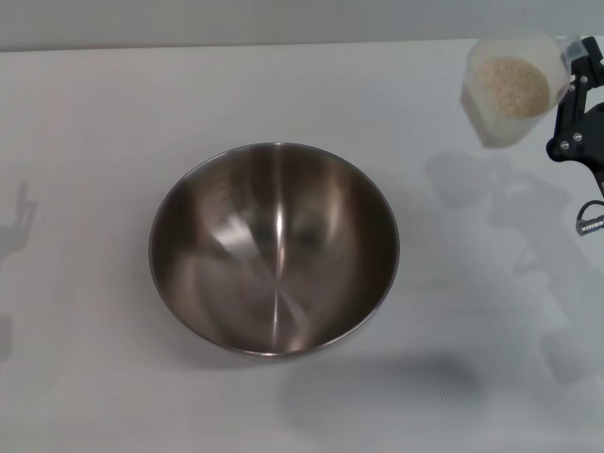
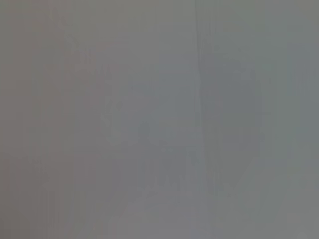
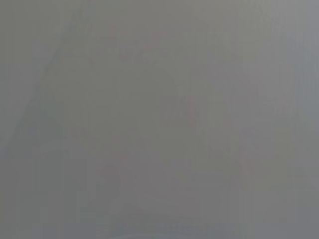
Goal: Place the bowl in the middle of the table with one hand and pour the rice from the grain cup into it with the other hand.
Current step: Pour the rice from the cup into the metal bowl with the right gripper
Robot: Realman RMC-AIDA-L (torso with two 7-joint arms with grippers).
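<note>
The large steel bowl (image 1: 274, 247) stands upright and empty on the white table (image 1: 94, 123), about in the middle of the head view. The frosted grain cup (image 1: 511, 90) is held above the table at the far right, upright with a slight tilt, and has rice (image 1: 511, 86) in it. My right gripper (image 1: 569, 83) is shut on the cup's right side, well to the right of and beyond the bowl. My left gripper is out of view. Both wrist views show only plain grey.
The table's far edge (image 1: 236, 47) runs along the top of the head view. Shadows of the arms fall on the table at the right (image 1: 491, 198) and at the left edge (image 1: 19, 222).
</note>
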